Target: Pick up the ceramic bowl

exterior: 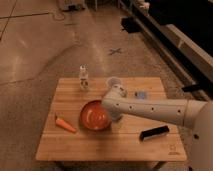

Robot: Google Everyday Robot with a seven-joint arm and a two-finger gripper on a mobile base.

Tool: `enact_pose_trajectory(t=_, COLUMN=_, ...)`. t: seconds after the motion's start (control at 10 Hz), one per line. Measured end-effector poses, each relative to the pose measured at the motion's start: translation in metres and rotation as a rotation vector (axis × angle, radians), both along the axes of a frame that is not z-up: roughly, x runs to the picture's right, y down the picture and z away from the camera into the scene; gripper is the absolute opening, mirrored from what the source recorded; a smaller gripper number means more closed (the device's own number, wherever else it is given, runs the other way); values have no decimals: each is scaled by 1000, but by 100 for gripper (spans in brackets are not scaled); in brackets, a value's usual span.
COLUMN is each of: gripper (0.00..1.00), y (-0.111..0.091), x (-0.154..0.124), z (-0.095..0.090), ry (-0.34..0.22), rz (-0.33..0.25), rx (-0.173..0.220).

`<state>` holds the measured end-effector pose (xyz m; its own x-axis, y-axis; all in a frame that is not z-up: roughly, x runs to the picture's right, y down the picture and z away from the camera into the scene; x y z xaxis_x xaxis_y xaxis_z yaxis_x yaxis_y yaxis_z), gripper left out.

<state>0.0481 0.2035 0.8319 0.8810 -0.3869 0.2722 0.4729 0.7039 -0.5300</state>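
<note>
Now, gripper (113,111) at ceramic bowl (92,116) rim

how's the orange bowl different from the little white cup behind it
The ceramic bowl is orange-red and glossy; the cup is whitish and pale. The bowl is wide and shallow, far wider than the cup. The bowl sits mid-table with the gripper at its rim; the cup stands nearer the far edge, beyond the arm. Both are round, upright and on the wooden table.
</note>
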Motion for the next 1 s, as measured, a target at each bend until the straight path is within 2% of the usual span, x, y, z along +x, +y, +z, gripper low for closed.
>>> enact_pose_trajectory(t=0.3, gripper=59, y=5, x=-2, z=7, ry=-9, rz=-5, rx=1)
enact_pose_trajectory(t=1.0, gripper=59, y=4, x=-9, z=5, ry=-21, rz=-19, rx=17)
